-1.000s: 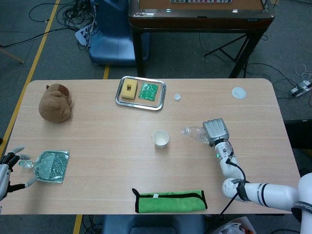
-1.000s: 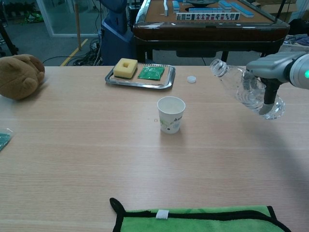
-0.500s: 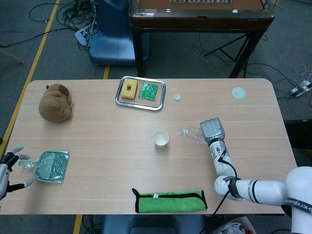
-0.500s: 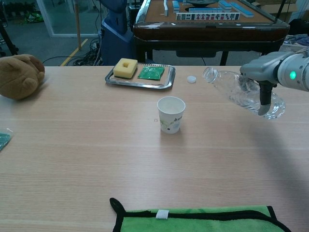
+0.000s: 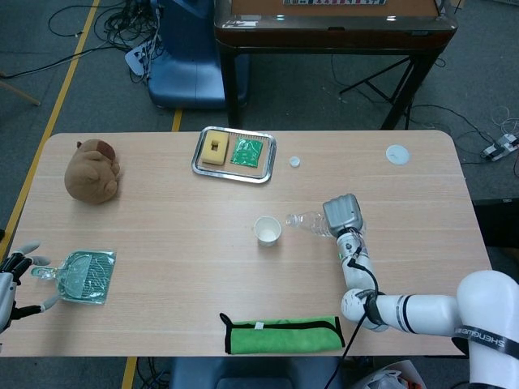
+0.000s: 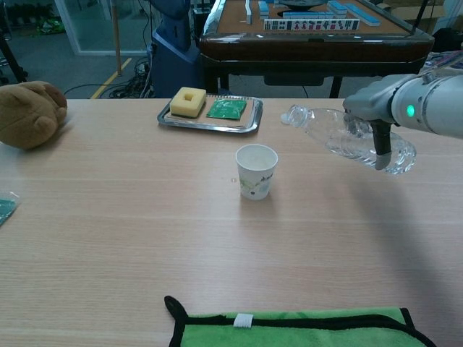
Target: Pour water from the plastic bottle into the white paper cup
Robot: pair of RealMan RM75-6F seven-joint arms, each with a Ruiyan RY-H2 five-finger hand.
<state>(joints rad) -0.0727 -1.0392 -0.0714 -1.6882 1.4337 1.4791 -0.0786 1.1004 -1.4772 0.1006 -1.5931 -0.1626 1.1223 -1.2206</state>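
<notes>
The white paper cup stands upright and open near the middle of the table. My right hand grips the clear plastic bottle, uncapped and tilted nearly flat, its mouth pointing left toward the cup. In the chest view the bottle's mouth hangs above and to the right of the cup's rim. My left hand hovers with fingers spread at the table's front left edge, beside a teal mesh bag.
A metal tray with a yellow sponge and green packet lies behind the cup. The bottle cap sits right of it. A brown plush toy, a green cloth and a white lid also lie on the table.
My right hand has carried the bottle leftward toward the cup and tipped it flatter. The left hand and the cup have not moved.
</notes>
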